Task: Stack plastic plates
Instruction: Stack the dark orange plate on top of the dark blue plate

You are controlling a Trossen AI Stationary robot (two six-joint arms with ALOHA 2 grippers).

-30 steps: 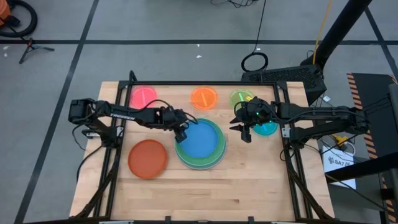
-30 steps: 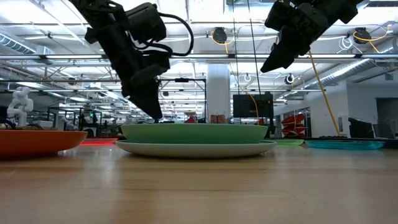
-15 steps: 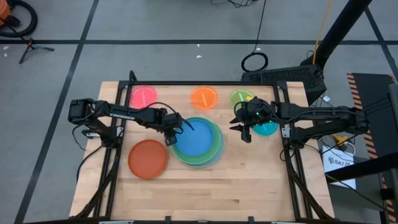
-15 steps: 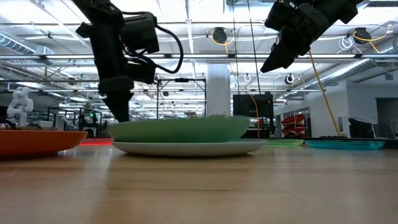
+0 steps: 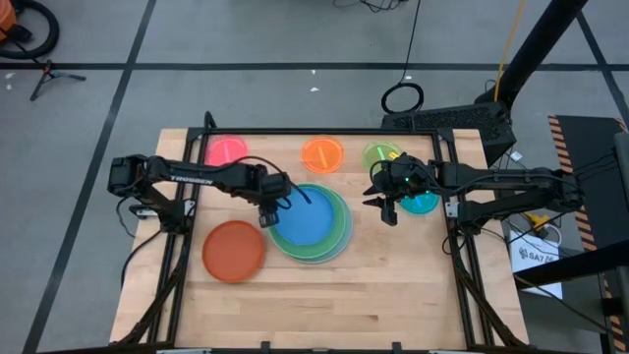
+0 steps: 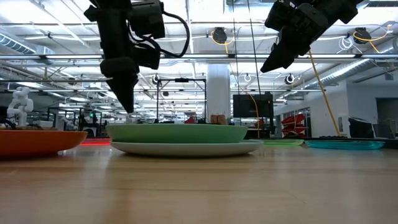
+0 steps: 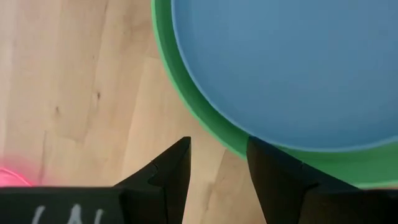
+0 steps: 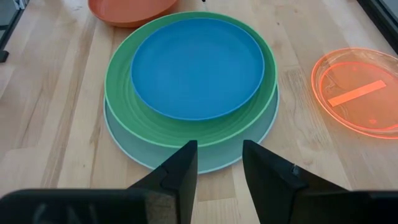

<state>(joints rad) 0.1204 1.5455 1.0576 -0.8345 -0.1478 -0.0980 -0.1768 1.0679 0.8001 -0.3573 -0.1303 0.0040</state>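
Note:
A blue medium plate (image 5: 309, 224) lies on a green large plate (image 5: 343, 232), which lies on a light blue large plate (image 8: 186, 160). The stack sits mid-table. My left gripper (image 5: 267, 212) is open and hovers just above the stack's left rim; in the left wrist view (image 7: 217, 155) its fingers stand over the green rim (image 7: 205, 134) without touching. My right gripper (image 5: 385, 208) is open and empty, raised right of the stack, beside the teal small plate (image 5: 423, 203). A red-orange medium plate (image 5: 234, 250) lies flat at the near left.
Pink (image 5: 227, 150), orange (image 5: 322, 154) and lime (image 5: 381, 155) small plates lie in a row along the table's far edge. Bare wood shows along the near edge, in front of the stack.
My left gripper has gone from the stack's left rim toward the table's left edge, then risen a little. The stacked plates have slid slightly to the left with it.

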